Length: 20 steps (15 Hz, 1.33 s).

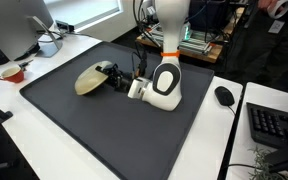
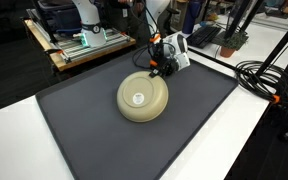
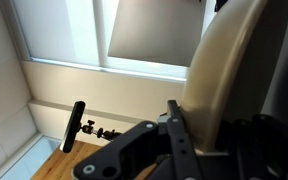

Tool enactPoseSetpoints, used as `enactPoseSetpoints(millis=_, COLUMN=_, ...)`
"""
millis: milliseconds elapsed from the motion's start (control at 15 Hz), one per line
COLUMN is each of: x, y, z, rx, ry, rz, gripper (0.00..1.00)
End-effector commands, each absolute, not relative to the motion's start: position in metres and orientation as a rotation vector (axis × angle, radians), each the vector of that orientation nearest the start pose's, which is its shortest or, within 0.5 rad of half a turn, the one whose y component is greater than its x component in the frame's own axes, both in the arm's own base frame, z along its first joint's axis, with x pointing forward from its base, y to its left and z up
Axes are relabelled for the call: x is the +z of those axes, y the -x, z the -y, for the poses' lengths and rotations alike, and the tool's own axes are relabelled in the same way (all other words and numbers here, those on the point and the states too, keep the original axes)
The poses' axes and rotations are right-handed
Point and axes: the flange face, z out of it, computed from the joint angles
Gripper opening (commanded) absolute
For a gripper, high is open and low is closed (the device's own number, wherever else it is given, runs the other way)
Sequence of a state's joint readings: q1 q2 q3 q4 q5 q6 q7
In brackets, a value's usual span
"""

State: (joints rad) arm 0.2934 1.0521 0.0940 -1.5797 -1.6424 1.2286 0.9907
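Bowl point(image 2: 142, 98): cream, smooth, matt, looks plastic. Mat point(image 2: 84, 135) over the bench middle: dark grey, matt, rubbery look. Gripper point(image 2: 156, 68): black, matt; plastic or metal, can't tell. Arm shell point(image 1: 166, 85): glossy white plastic. Bench point(image 2: 254, 130) edges: white, smooth.

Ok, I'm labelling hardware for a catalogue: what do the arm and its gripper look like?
The arm has smooth, rounded white links, with an orange ring at one joint. The gripper is black, and the wrist view shows its angular, linked fingers. A thin black cable seems to run down to it.
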Motion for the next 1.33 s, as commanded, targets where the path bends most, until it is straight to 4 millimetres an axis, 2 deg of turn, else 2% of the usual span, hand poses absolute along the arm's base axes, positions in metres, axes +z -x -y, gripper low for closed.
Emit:
enactPoseSetpoints(millis=0, x=0.075, y=-0.61, z=-0.097, rx=0.154, ry=-1.302, rz=-0.18, gripper=0.02)
enactPoseSetpoints(millis=67, x=0.073, y=-0.61, z=-0.096, rx=0.151, ry=-1.302, rz=-0.18, gripper=0.06)
enactPoseSetpoints(millis=600, x=0.071, y=-0.609, z=-0.099, rx=0.151, ry=-1.308, rz=-0.184, gripper=0.06)
enactPoseSetpoints(millis=667, x=0.071, y=-0.609, z=-0.099, rx=0.151, ry=-1.308, rz=-0.184, gripper=0.31)
enactPoseSetpoints(millis=733, x=0.071, y=-0.608, z=-0.1, rx=0.153, ry=-1.314, rz=-0.185, gripper=0.32)
enactPoseSetpoints(millis=800, x=0.071, y=-0.608, z=-0.103, rx=0.159, ry=-1.319, rz=-0.192, gripper=0.37)
enactPoseSetpoints(millis=1267, x=0.073, y=-0.604, z=-0.124, rx=0.178, ry=-1.396, rz=-0.231, gripper=0.86)
